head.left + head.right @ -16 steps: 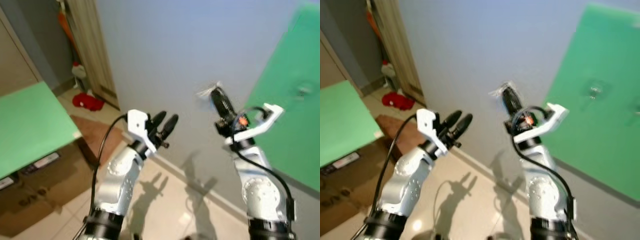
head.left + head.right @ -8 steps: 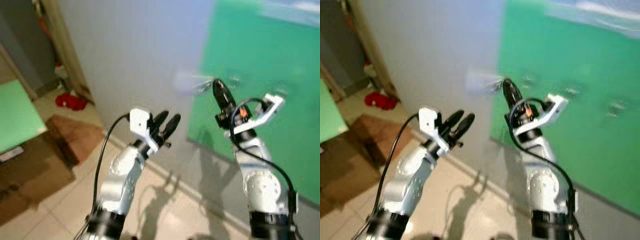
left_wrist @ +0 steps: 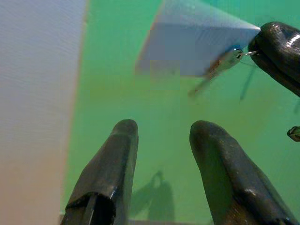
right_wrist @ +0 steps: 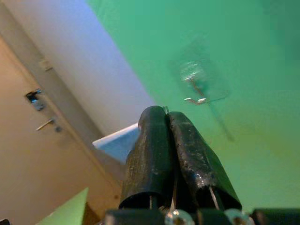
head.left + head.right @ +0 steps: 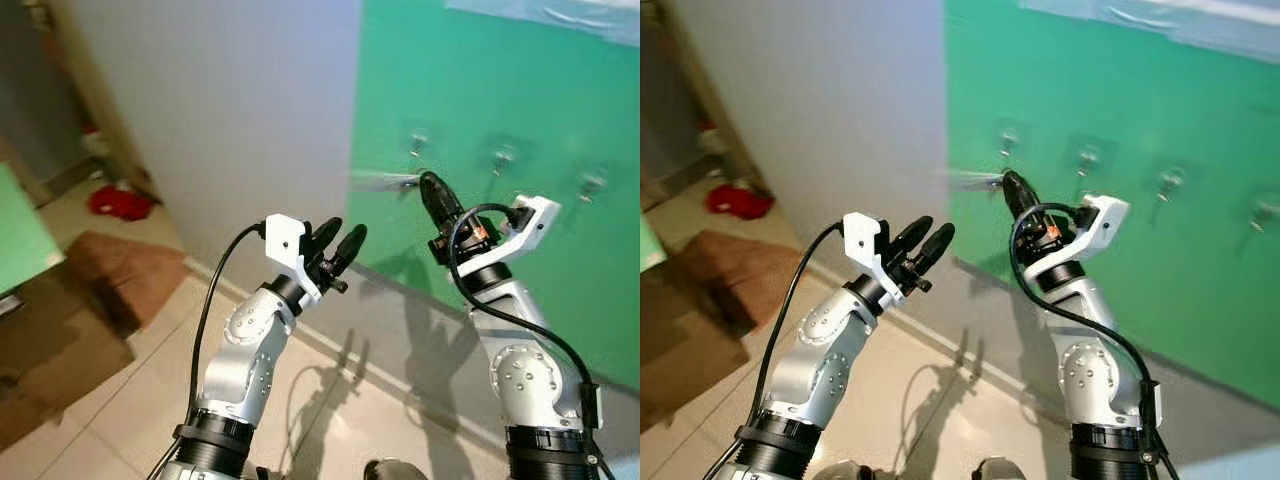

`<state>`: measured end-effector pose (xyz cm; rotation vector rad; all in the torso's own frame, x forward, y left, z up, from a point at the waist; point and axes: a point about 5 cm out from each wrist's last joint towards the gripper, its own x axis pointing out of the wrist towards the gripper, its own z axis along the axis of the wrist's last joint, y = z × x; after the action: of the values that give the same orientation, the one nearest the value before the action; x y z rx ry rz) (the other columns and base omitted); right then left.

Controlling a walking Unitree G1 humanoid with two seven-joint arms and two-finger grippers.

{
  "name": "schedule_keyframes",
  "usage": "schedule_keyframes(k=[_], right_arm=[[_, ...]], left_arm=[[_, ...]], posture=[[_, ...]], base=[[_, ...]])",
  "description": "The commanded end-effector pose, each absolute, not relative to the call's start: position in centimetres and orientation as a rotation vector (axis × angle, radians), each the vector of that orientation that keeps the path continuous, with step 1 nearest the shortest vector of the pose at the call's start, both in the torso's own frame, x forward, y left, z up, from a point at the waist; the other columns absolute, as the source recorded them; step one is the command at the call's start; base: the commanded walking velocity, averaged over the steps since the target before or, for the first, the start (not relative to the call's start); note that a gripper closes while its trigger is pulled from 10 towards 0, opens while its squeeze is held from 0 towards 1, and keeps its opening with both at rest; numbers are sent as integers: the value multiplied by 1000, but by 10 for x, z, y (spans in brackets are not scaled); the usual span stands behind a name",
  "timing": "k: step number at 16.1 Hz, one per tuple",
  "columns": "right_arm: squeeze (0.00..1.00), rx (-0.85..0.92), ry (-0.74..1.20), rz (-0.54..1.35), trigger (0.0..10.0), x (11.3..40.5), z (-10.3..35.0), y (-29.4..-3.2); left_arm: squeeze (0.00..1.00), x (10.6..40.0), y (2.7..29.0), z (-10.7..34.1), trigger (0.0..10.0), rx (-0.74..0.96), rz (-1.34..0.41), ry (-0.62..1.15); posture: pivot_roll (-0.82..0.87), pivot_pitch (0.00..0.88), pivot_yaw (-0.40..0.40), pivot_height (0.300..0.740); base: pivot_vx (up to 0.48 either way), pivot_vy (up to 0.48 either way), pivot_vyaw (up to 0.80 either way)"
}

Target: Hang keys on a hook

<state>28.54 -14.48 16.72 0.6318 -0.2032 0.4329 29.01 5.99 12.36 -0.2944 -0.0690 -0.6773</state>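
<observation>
Showing R fingers point(image 4: 176, 140) pinching keys point(image 3: 220, 65).

A green wall panel point(image 5: 470, 110) carries a row of small clear hooks point(image 5: 419, 140) fixed to its face, spaced apart. Below, the tiled floor point(image 5: 330, 400) bears a brown cardboard box point(image 5: 60, 320) and, further off, a red cloth point(image 5: 118, 202).

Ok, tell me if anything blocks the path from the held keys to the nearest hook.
Nothing visible does. The right gripper holds the keys just below the leftmost hook on the green panel, with bare panel between.
</observation>
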Motion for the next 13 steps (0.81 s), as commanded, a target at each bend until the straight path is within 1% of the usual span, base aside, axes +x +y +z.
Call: schedule_keyframes(k=[1,7,9,13], right_arm=[[0,627,-198,417,10000,287,168,-149],[0,624,-205,383,10000,289,168,-158],[0,647,-235,372,10000,292,173,-161],[0,614,-223,411,10000,297,177,-159]], left_arm=[[0,291,57,130,10000,-281,-685,-88],[0,292,57,132,10000,-268,-691,-94],[0,292,57,133,10000,-265,-692,-95],[0,292,56,133,10000,-257,-700,-98]], posture=[[-105,78,10,740],[-103,82,15,740],[-104,82,17,740],[-103,82,16,740]], base=[[0,0,-800],[0,0,-800],[0,0,-800],[0,0,0]])
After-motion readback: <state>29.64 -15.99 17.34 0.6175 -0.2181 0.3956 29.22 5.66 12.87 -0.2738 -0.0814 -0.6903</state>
